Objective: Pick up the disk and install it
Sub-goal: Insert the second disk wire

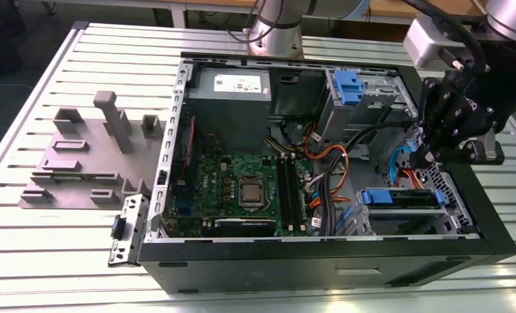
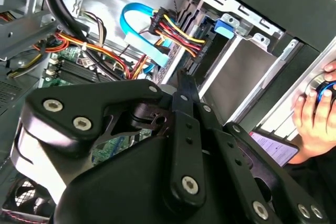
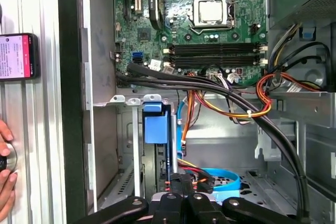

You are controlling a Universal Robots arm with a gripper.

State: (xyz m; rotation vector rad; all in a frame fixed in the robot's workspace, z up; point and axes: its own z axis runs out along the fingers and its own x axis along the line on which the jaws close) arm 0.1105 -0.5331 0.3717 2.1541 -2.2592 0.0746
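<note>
Here, the end effector hangs inside the open computer case on the table, its fingers apparently pressed together on nothing. The disk sits in its bay, just beside the fingertips. A hand rests nearby.

Black gripper linkage, silver screws; grey arm column; black cable along wrist.

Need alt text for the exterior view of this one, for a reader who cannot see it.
An open black computer case lies on a slatted metal table, motherboard exposed. The robot's black claw hangs over the drive bays at the exterior view's right. A grey fixture sits left of the case.
</note>
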